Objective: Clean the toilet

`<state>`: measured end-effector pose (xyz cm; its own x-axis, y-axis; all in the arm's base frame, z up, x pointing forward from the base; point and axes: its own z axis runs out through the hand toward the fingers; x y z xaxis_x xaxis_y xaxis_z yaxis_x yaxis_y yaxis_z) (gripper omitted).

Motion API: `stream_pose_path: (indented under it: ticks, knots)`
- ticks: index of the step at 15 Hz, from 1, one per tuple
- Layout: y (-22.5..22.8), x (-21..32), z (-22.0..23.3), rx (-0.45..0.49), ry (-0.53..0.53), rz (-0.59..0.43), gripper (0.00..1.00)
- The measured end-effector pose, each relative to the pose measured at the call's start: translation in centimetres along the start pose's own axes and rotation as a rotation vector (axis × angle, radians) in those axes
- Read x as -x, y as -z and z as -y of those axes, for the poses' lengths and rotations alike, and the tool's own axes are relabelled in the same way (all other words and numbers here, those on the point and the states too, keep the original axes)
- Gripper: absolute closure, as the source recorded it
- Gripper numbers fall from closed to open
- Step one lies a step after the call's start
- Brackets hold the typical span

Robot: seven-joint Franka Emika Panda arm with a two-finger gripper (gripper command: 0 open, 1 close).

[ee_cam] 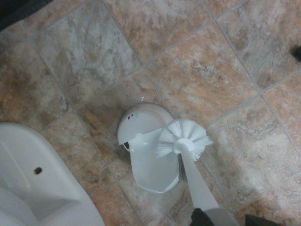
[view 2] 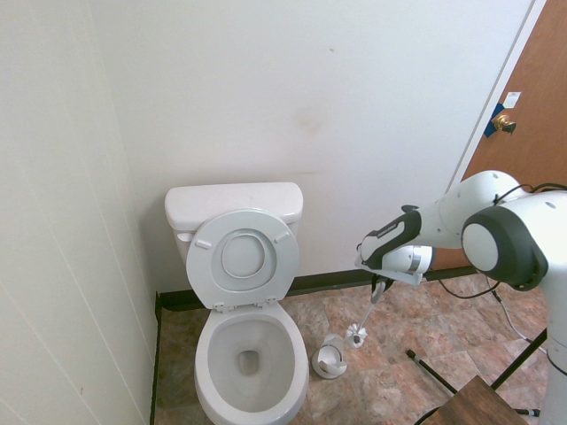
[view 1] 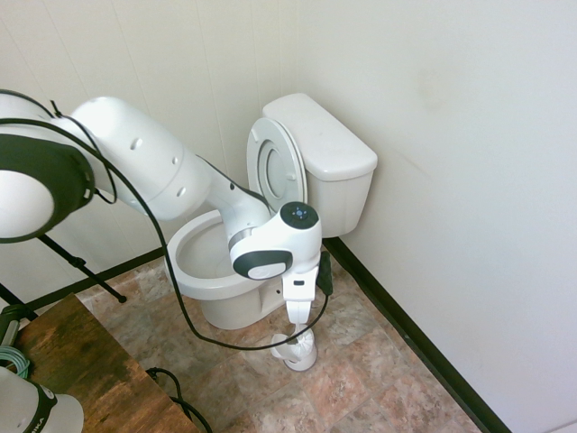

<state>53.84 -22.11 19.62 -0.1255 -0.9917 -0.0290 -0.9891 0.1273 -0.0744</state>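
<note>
- Brush (view 2: 355,336) out of its holder (view 2: 332,370): that much of the job looks done. Your gripper (view 2: 379,287) is closed on the handle, and the white bristle head hangs bristles down, just beside the holder and clear of it.
- Access is ready too. You have the seat (view 2: 202,270) raised, leaning back toward the tank (view 2: 235,204), so the bowl (view 2: 202,363) is open from above.
- Toilet (view 1: 236,311) stands against the wall; the holder is on the floor beside it, and your brush is on the far side of that holder from the bowl.
- Scrubbing is left, by the look of things: the head is outside the bowl, with water at the bottom. You can't tell from these views whether any of the inside has been cleaned.
- Next, you would likely lift the brush over the holder and the rim, then lower it into the bowl and work it round the inner wall.
- Returning the brush to its holder would probably be your last job.
</note>
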Motion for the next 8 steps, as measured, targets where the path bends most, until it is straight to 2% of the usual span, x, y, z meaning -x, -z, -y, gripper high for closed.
stream_pose_path:
  ticks: [4, 8]
  knots:
    - [7.9, 2.0, 0.9, -0.025, 0.068, 0.001, 1.00]
    - [14.6, 8.7, -1.0, -0.059, 0.134, -0.039, 1.00]
